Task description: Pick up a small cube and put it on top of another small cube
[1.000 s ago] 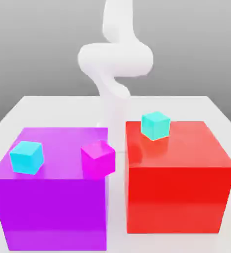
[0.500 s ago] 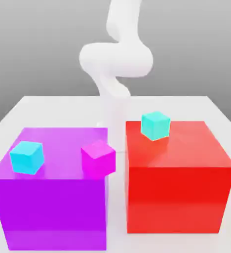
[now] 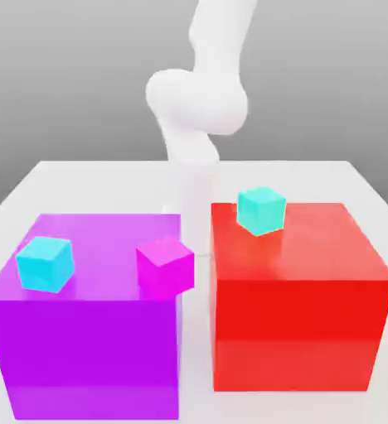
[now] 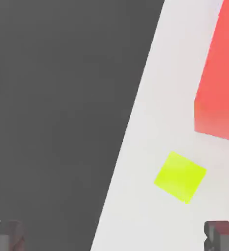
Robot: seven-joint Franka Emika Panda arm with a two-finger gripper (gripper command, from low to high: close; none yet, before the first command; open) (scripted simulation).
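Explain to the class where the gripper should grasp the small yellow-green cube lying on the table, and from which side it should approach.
Grip the yellow-green cube across two opposite flat side faces, coming down from above. It lies flat on the white table, apart from the red block, so its sides look free. In the hand view it sits turned relative to the open gripper, so the wrist probably needs rotating to square up.

Glossy red block (image 3: 301, 290), glossy purple block (image 3: 85, 319), smooth matt white table (image 3: 89, 178).

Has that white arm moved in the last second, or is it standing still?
Yes. The arm has swung: its upper part now leans toward the exterior view's right, judged against the red block, which has not shifted.
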